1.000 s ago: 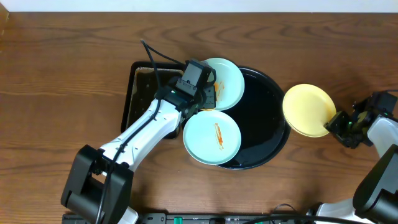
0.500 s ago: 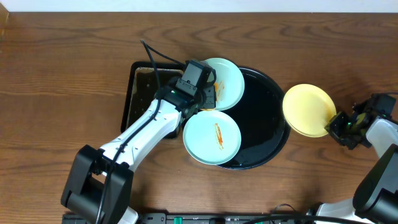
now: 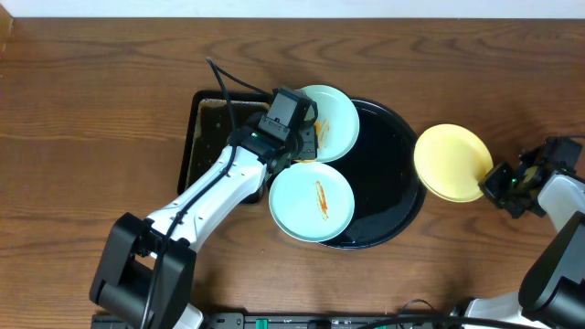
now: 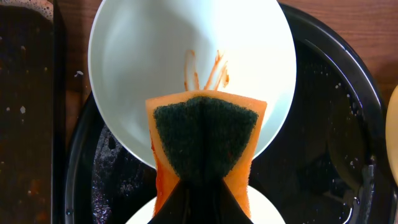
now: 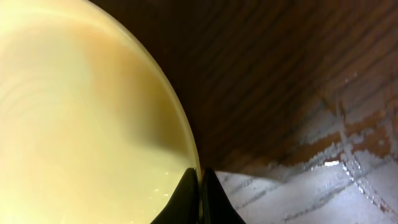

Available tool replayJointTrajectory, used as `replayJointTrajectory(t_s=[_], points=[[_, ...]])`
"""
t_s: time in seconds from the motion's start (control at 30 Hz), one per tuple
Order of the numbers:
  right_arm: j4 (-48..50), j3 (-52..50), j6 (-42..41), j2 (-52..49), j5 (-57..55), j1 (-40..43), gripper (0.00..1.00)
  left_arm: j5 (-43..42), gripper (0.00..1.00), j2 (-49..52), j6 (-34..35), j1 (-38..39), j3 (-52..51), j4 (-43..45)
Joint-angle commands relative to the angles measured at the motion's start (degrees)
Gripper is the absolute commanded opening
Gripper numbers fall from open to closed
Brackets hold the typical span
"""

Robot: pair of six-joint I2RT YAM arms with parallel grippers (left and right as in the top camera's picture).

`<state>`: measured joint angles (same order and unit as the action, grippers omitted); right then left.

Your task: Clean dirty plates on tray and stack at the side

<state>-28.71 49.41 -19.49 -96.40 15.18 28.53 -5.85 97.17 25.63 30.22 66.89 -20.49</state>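
Note:
Two light blue plates rest on the round black tray [image 3: 388,187]: the far plate [image 3: 336,119] carries orange sauce streaks [image 4: 208,70], the near plate [image 3: 311,203] has one streak. My left gripper [image 3: 306,137] is shut on an orange sponge [image 4: 205,140] with a dark green scouring face, held over the far plate's [image 4: 161,56] near edge. The pale yellow plate [image 3: 450,162] lies right of the tray, and my right gripper [image 3: 494,178] is shut on its rim [image 5: 198,177]. In the right wrist view the yellow plate [image 5: 81,118] fills the left half.
A rectangular black tray [image 3: 206,137] lies left of the round tray, under the left arm. Brown wood tabletop [image 3: 512,91] lies beyond the yellow plate. A wet sheen [image 5: 323,180] shows on the wood beside the right fingers.
My right gripper has closed onto the yellow plate's rim, and the plate has shifted slightly left. The left arm and sponge have not moved.

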Motion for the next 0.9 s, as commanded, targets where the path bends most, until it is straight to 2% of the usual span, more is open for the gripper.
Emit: replayJointTrajectory(t_s=[0.0, 0.1, 0.4, 0.6, 0.87], points=[[1.33, -0.33, 1.77, -0.02, 2.99, 0.87, 0.01, -0.11, 0.07, -0.94, -0.5, -0.04, 0.94, -0.02], [2.19, -0.2, 3.56, 1.18, 6.03, 0.55, 0.01, -0.11, 0.08, -0.94, -0.5, -0.04, 0.94, -0.02], [2.08, 0.28, 8.96, 11.56, 5.2, -3.63, 0.01, -0.11, 0.08, -0.94, -0.5, -0.04, 0.94, -0.02], [2.14, 0.31, 12.52, 19.41, -0.31, -8.46, 0.01, -0.11, 0.08, -0.94, -0.52, -0.04, 0.94, -0.02], [3.08, 0.31, 17.7, 25.35, -14.93, -18.49, 0.01, -0.11, 0.08, -0.94, -0.5, -0.04, 0.94, -0.02]])
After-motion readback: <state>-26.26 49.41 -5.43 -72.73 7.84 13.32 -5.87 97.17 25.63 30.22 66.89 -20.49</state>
